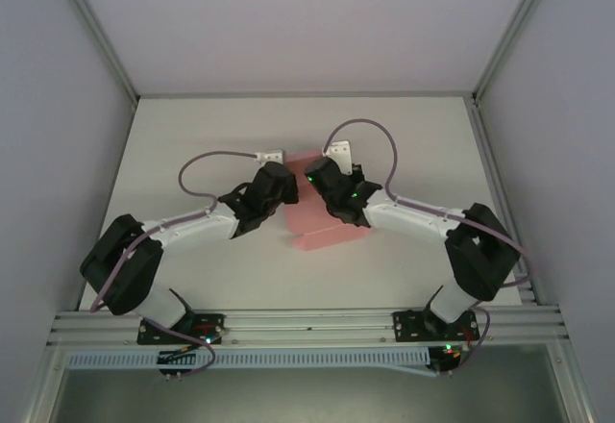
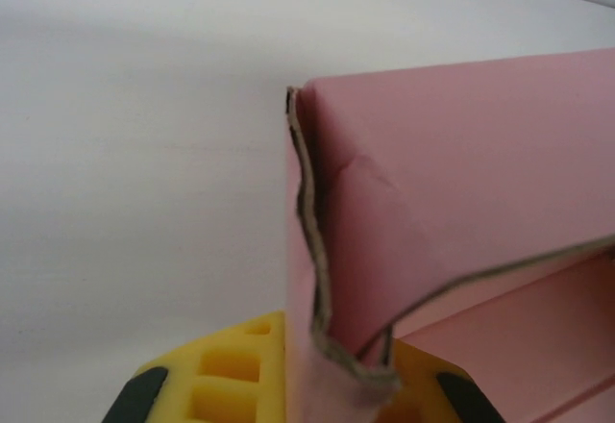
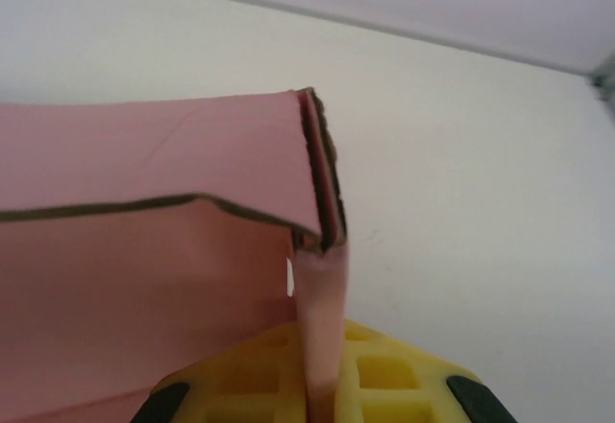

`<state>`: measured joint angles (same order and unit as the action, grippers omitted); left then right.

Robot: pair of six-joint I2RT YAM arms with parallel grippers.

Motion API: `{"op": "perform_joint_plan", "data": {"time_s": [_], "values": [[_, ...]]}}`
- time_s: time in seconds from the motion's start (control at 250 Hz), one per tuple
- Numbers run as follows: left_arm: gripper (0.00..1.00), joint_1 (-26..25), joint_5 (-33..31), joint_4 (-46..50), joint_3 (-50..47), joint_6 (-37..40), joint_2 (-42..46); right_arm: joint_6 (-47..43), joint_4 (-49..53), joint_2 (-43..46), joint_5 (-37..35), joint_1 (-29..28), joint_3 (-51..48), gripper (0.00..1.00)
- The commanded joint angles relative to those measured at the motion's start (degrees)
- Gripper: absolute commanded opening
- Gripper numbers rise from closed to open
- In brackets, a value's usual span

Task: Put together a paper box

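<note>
Left tool: closed, pinching a raw card edge of the paper box between its yellow pads. Right tool: closed too, gripping a narrow pink flap of the same box. The box sits between the two tools, with a folded wall rising just ahead of each. White worktop lies beyond it.

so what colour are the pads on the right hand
Yellow pads with a moulded grid, pinching the pink paper box; clearest in the right wrist view.
</note>
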<state>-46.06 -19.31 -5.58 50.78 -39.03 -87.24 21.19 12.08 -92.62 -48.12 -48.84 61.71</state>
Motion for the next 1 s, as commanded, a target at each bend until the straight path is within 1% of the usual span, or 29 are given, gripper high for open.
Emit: {"op": "perform_joint_plan", "data": {"time_s": [0.0,0.056,0.16,0.279,0.391,0.479,0.547,0.611,0.659,0.679,0.731,0.795,0.838,0.906,0.974,0.994], "values": [[0.00,1.7,-9.6,16.0,4.5,-8.7,-1.2,6.8,16.6,-4.4,-21.8,2.9,3.5,0.00],[0.00,3.1,-10.5,20.5,5.2,-10.7,-1.7,8.6,19.4,-4.6,-21.8,4.2,3.9,0.00],[0.00,6.2,-10.7,25.9,4.1,-13.9,-1.6,8.4,17.9,-2.8,-24.9,5.6,1.2,0.00],[0.00,8.0,-15.1,32.2,3.5,-17.8,-1.7,8.9,17.8,-0.7,-27.4,7.0,-0.5,0.00],[0.00,8.7,-17.6,34.5,3.2,-19.0,-2.1,8.2,16.9,1.0,-29.0,7.7,-1.7,0.00],[0.00,8.8,-17.2,34.0,3.4,-18.1,-2.0,5.3,13.3,2.3,-26.8,8.2,-3.1,0.00],[0.00,8.6,-13.1,27.0,1.6,-12.2,-0.5,-0.2,6.4,3.6,-22.0,8.2,-5.6,0.01],[0.00,8.0,-8.2,19.8,-0.3,-7.8,1.4,-5.8,-2.2,5.2,-13.3,8.2,-8.8,0.04],[0.00,7.2,-4.6,15.1,-1.2,-4.5,2.6,-8.0,-7.4,5.9,-7.2,8.3,-10.9,0.08],[0.00,6.9,-3.5,13.8,-1.3,-3.7,2.9,-9.4,-10.0,6.1,-4.0,8.3,-11.9,0.11],[0.00,6.1,-0.6,11.3,-0.8,-1.8,3.3,-11.8,-13.9,6.1,0.7,8.2,-13.5,0.17],[0.00,5.8,2.6,9.9,0.4,-0.9,3.0,-12.1,-15.8,6.2,6.5,8.3,-14.2,0.19],[0.00,5.3,3.6,9.8,1.6,-0.3,2.5,-13.0,-17.1,6.4,11.4,8.3,-14.6,0.27],[0.00,4.8,4.1,10.3,3.3,0.5,1.4,-14.6,-18.0,7.4,20.0,8.1,-14.7,0.48],[0.00,4.8,4.4,10.8,4.4,0.9,0.6,-14.2,-17.1,8.4,27.2,8.2,-13.9,0.64],[0.00,4.8,4.4,11.0,4.6,1.1,0.5,-13.8,-16.5,8.6,28.6,8.2,-13.6,0.65]]}}
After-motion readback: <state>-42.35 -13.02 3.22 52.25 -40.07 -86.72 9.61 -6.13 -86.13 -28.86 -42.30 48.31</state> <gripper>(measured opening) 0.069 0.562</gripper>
